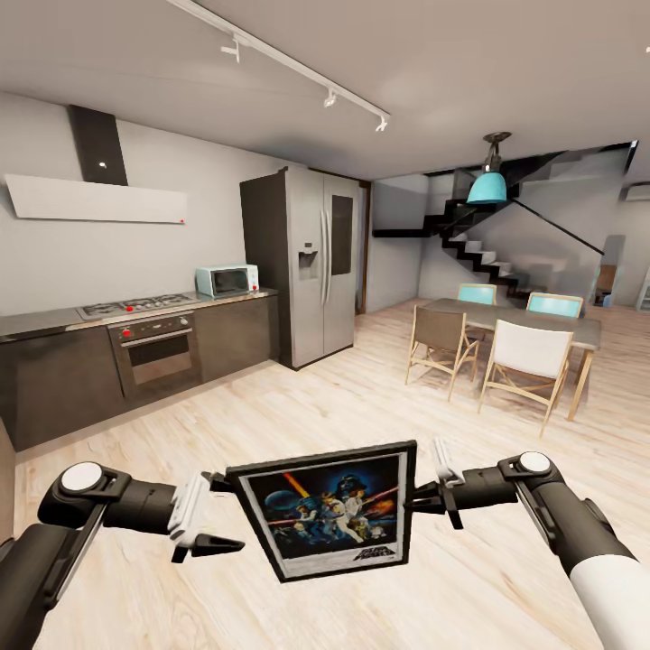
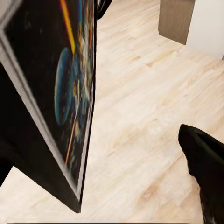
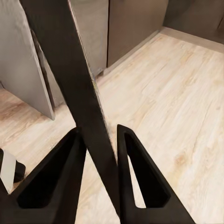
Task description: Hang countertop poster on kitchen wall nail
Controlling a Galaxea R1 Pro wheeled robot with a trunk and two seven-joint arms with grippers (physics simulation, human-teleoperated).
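Pale wood floor [image 1: 361,397] stretches past the kitchen's oven [image 1: 155,352]; the poster [image 1: 327,515] hangs tilted between both arms, right tool [image 3: 100,154] clamped on its frame edge, left tool [image 1: 209,528] released beside it

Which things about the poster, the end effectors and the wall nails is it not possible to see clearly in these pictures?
- Wall nails: head view, too small to make out on the kitchen wall.
- Left end effector: head view, whether it touches the poster is unclear; in the left wrist view one finger stands apart from the frame.
- Poster's face: right wrist view, seen edge-on.
- Poster's figures: left wrist view, blurred and cut off by the edge.
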